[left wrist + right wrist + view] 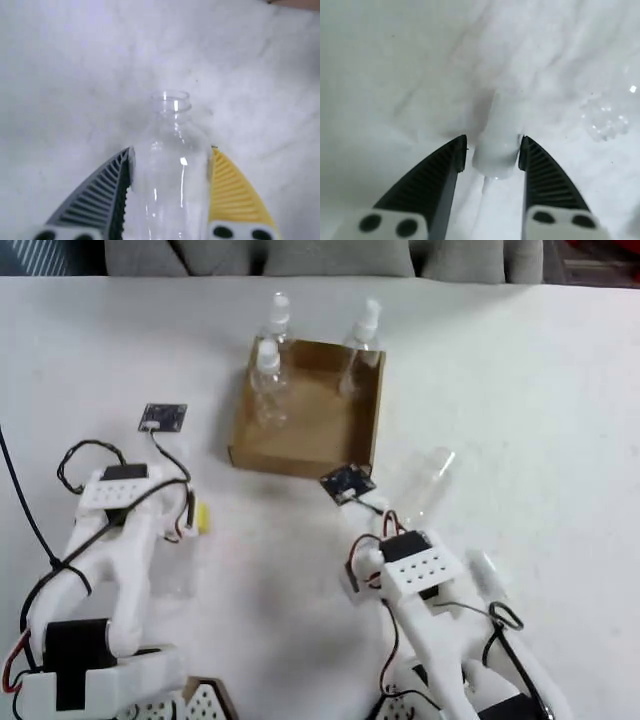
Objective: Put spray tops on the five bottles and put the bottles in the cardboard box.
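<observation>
My left gripper (167, 200) is shut on a clear bottle (170, 165) whose neck is bare. In the high view its yellow finger (200, 518) shows left of the cardboard box (300, 460). My right gripper (492, 150) is down at the table, its black fingers open on both sides of a white spray top (495, 142). Three bottles with spray tops (268, 370) (275, 312) (362, 335) stand upright at the far side of the box. Another clear bottle (425, 480) lies on the table right of the box; I cannot tell if it has a top.
Two small camera boards (162, 418) (348, 483) hang on cables near the box's front corners. The white table (540, 390) is open to the right and left of the box. Grey chair backs (330, 255) line the far edge.
</observation>
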You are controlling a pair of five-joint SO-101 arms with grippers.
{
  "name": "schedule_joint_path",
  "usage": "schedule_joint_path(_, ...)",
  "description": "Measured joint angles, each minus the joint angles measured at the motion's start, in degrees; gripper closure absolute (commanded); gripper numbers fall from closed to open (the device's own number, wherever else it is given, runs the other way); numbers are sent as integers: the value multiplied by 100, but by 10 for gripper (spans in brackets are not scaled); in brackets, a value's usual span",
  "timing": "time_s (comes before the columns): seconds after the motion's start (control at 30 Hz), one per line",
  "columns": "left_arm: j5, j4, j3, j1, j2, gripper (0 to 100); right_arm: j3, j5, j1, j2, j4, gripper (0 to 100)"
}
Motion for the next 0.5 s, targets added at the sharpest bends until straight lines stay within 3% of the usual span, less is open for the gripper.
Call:
schedule_joint_path(0.1, 0, 0, 0, 0, 0, 979, 0, 0, 9, 0, -18, 988)
schedule_joint_path(0.33, 0, 0, 0, 0, 0, 979, 0, 26, 70, 0, -53, 982)
schedule_joint_path(0.5, -26, 0, 0, 220, 0, 979, -123, 18, 747, 0, -53, 978)
